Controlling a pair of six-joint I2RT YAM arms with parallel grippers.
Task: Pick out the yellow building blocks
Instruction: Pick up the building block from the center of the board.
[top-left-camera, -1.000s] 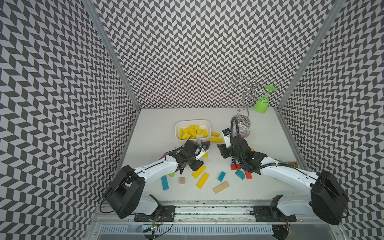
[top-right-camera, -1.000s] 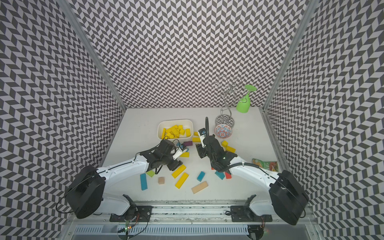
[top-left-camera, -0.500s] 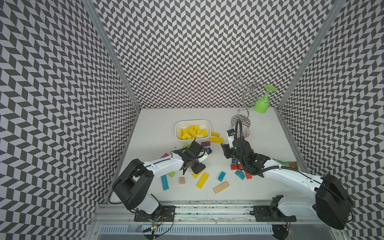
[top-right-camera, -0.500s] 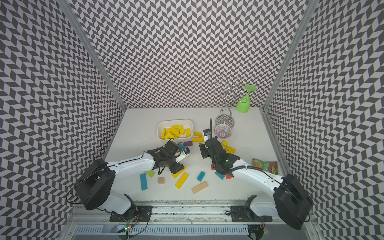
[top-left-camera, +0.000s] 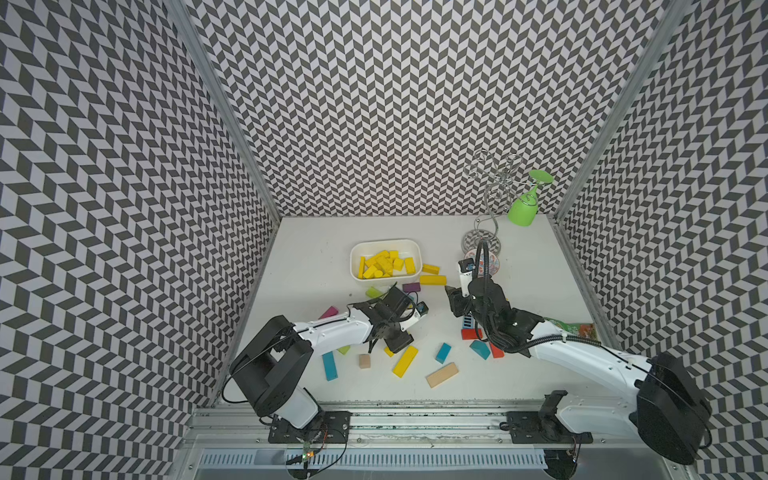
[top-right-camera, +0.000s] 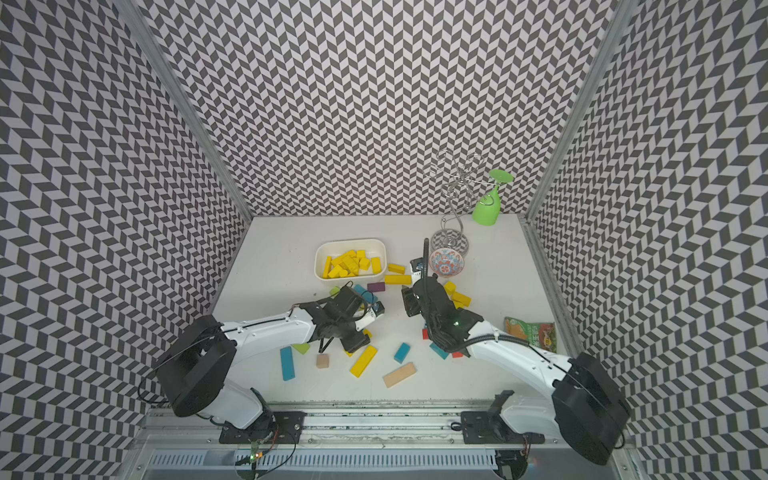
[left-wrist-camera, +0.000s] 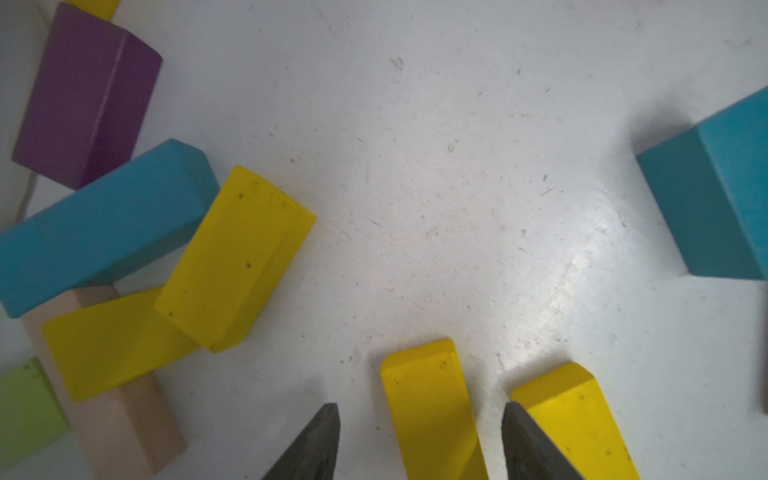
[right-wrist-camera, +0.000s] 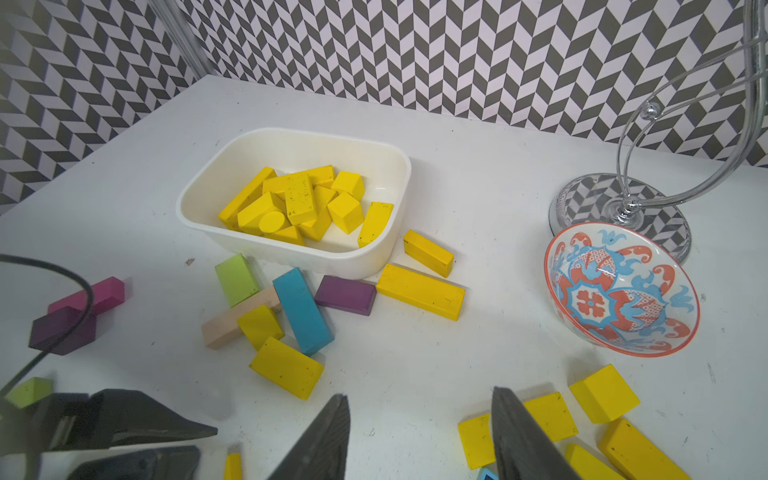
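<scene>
Yellow blocks (right-wrist-camera: 299, 199) mostly sat in the tray (right-wrist-camera: 316, 137). Left gripper (left-wrist-camera: 419, 409) had shifted over to a loose yellow bar (left-wrist-camera: 419, 374), jaws open astride it, so a grab looked next. The right gripper (right-wrist-camera: 419, 397) had jaws open, empty.

The left gripper (left-wrist-camera: 419, 405) straddles a flat yellow wooden bar (left-wrist-camera: 434, 424), jaws apart and clear of it. A second yellow wooden bar (left-wrist-camera: 577, 419) lies just outside one jaw.

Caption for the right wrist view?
Open right end effector over the table, facing a white tub of yellow blocks.
</scene>
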